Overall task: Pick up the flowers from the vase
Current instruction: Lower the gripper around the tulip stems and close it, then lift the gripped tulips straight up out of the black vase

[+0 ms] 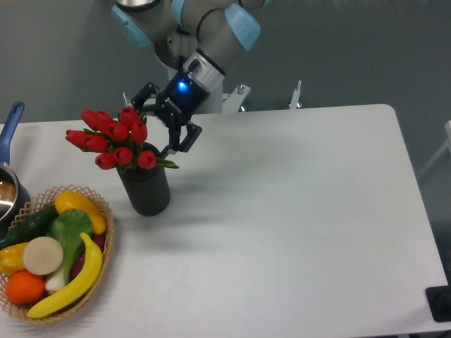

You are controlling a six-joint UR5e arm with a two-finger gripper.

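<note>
Arm angled down-left, end effector spread wide and empty beside the flowers in the vase.

White round-cornered table against a plain grey-green wall.

No text, label, brand, number or sign can be read anywhere in this view except the brand name on the gripper. The gripper body, at about 11 o'clock from the table's middle, carries only a small blue light and the pale brand name ROBOTIQ.
</note>
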